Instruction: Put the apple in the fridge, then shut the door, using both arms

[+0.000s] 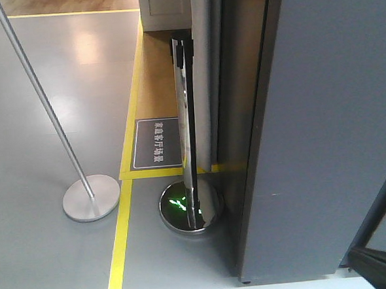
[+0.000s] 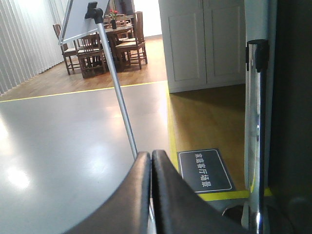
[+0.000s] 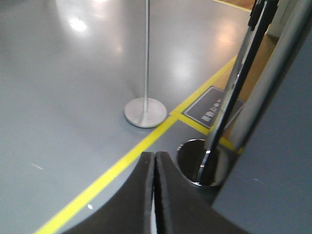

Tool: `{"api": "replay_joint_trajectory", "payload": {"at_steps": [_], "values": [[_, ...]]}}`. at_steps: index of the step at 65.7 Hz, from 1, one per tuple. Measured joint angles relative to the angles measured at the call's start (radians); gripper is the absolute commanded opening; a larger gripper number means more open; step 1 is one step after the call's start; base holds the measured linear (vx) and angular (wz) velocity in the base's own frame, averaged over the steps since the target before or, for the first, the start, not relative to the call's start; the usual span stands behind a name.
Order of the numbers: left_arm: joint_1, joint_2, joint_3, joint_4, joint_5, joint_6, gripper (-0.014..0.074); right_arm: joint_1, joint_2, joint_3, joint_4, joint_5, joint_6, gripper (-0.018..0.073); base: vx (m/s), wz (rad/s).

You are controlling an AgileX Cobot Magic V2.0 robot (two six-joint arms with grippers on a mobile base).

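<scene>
Now | left gripper (image 2: 151,161) jaws together, empty | right gripper (image 3: 154,161) jaws together, empty | fridge (image 1: 329,123) door shut

A: What is underfoot?

B: A glossy grey floor (image 1: 38,82) catching pale glare, edged by yellow tape lines (image 1: 118,241). Past the tape lies a brown wooden strip (image 2: 209,117) bearing a dark floor sign (image 1: 157,143) with white characters.

A: Any furniture?

B: Two stanchions: a slanting matte pole on a flat round base (image 1: 91,197), and a polished chrome post (image 1: 187,132) on a domed base. Farther off stand white panelled cabinet doors (image 2: 204,41), a wooden dining table with chairs (image 2: 105,44), and vertical blinds (image 2: 24,44) along the left wall.
</scene>
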Motion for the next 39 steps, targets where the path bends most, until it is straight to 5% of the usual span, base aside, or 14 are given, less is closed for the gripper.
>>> {"api": "replay_joint_trajectory", "payload": {"at_steps": [13,39], "values": [[0.000,0.000,0.000,0.000,0.000,0.000,-0.0008,-0.029,-0.008,0.166,0.004,-0.132,-0.001,-0.0006,0.00,0.00],[0.000,0.000,0.000,0.000,0.000,0.000,-0.0008,-0.336,-0.289,0.345,-0.025,-0.255,0.237,-0.0006,0.00,0.00]]}}
